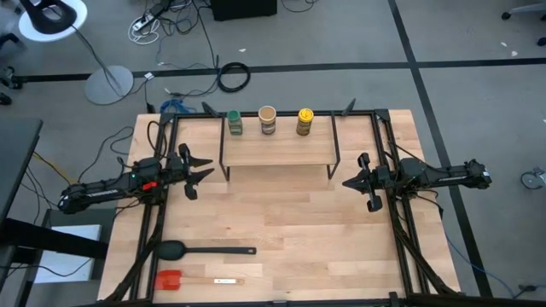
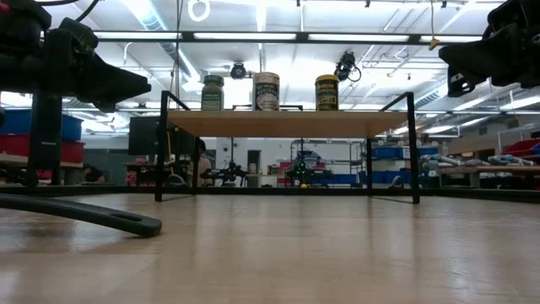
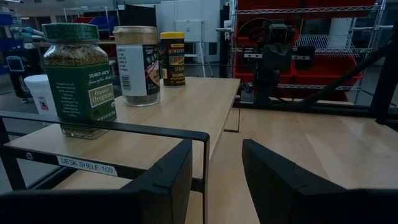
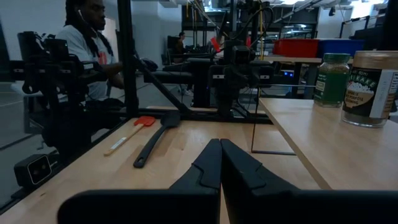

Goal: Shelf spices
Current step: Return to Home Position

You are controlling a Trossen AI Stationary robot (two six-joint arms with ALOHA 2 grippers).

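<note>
Three spice jars stand upright in a row on the shelf (image 1: 277,147), along its far edge: green-lidded (image 1: 234,122), tan-topped (image 1: 267,119), yellow-lidded (image 1: 304,121). The low view shows them on the board (image 2: 287,124) as green (image 2: 213,93), tan (image 2: 266,91) and yellow (image 2: 326,93). My left gripper (image 1: 210,167) hovers open just off the shelf's left end, and its wrist view looks along the board (image 3: 180,102) at the green jar (image 3: 79,78). My right gripper (image 1: 345,182) is shut and empty, off the shelf's right end (image 4: 220,163).
A black spoon (image 1: 205,251) and a red spatula (image 1: 183,280) lie near the table's near-left corner. The shelf's black legs (image 1: 333,158) stand between the two grippers. Bare wood lies in front of the shelf. A person (image 4: 87,50) sits beyond the table's near side.
</note>
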